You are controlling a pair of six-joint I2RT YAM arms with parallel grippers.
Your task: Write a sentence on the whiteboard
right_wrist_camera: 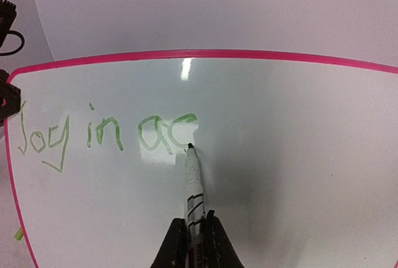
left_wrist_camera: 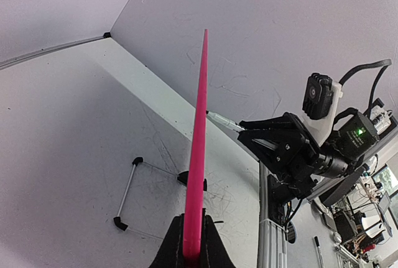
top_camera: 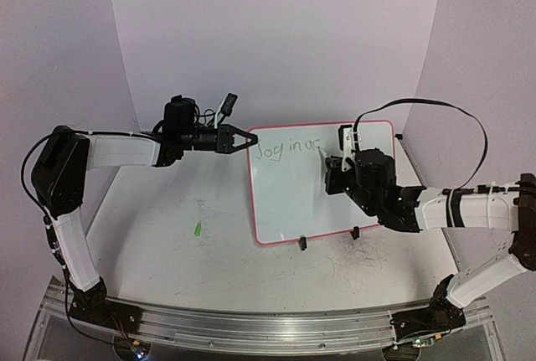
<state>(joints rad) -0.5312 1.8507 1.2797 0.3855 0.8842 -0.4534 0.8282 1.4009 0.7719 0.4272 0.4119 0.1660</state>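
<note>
Counts: 1 whiteboard [top_camera: 293, 202], 1 marker [right_wrist_camera: 193, 181], 2 black clip feet [top_camera: 302, 244] [top_camera: 355, 232], 1 line of green writing, 1 small green piece [top_camera: 198, 229], 2 arms.

Whiteboard: pink rim, at about 1 o'clock from surface centre in the top view. It stands on the two feet on its 6 o'clock edge. The left wrist view sees it edge-on as a pink strip [left_wrist_camera: 200, 125]. A thin wire leg with black end caps [left_wrist_camera: 127, 190] lies on the side away from the right arm.

Sentence [top_camera: 287, 150]: one line near the board's 12 o'clock edge, left half. It reads "Joy in ac" [right_wrist_camera: 112, 132].

Left gripper [top_camera: 251, 140]: closed tight on the board's rim near its 10 o'clock corner, with the rim pinched between both fingers [left_wrist_camera: 193, 243].

Right gripper [top_camera: 333, 164]: clamped on the marker barrel [right_wrist_camera: 194, 234]. The barrel is white and the tip is dark. The tip is on the board at about 5 o'clock of the last "c".

The green piece lies loose at 8 o'clock from the board, well apart from it.

Surface [top_camera: 167, 252]: white and matte, with grey scribble marks [top_camera: 360, 265] densest at 5 o'clock, near the feet. An aluminium rail [top_camera: 268, 327] at 6 o'clock carries both arm bases.

Room: plain pale lilac-white backdrop [top_camera: 276, 34] wrapping the far side and flanks. A black cable [top_camera: 452, 114] loops above the right arm.
</note>
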